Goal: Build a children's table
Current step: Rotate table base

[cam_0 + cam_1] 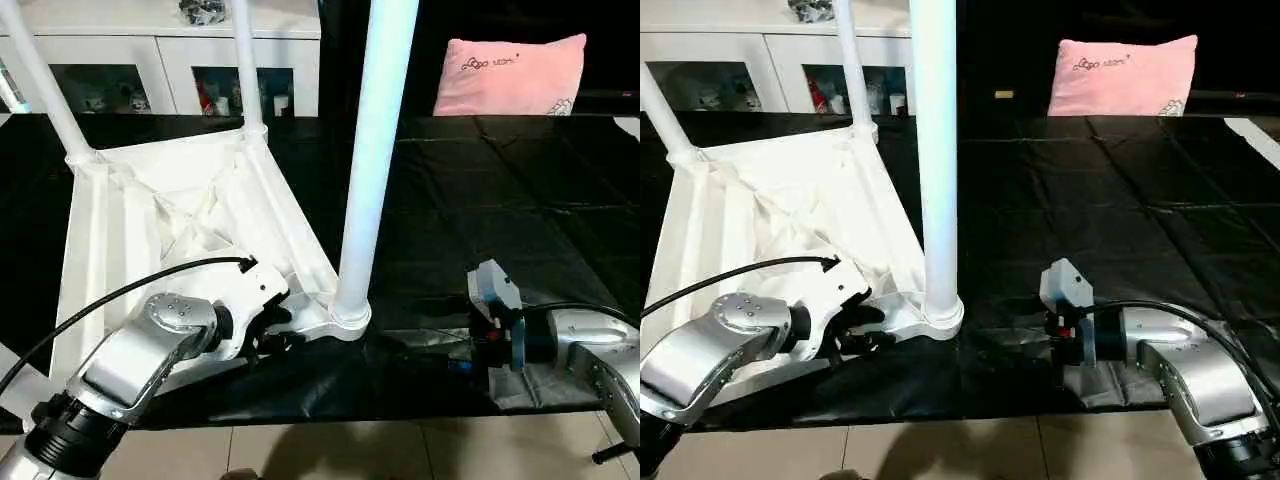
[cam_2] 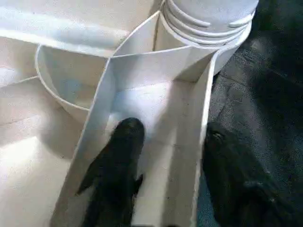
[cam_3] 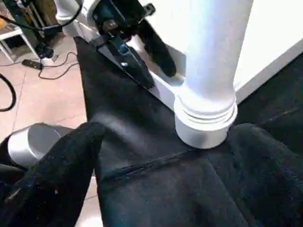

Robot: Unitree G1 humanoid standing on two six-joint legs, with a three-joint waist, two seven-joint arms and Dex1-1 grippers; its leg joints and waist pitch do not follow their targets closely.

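- The tabletop (image 1: 190, 215) lies ribbed underside up on the black-covered work surface (image 1: 500, 200); three legs stand in its corner sockets, and the fourth socket is not clearly seen.
- The near leg (image 1: 375, 150) rises upright from its socket (image 1: 349, 318) at the corner closest to the robot.
- The left gripper (image 2: 165, 161) straddles the tabletop's edge wall by that socket, one finger either side, not clamped.
- The right gripper (image 3: 165, 161) gapes wide, empty, facing the leg's base.
- Judged step: steadying the tabletop; next, the right gripper must close on the leg to seat it.

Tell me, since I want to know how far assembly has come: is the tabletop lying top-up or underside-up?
Underside-up. The tabletop's ribbed underside faces the camera, and legs rise upright from its corner sockets.
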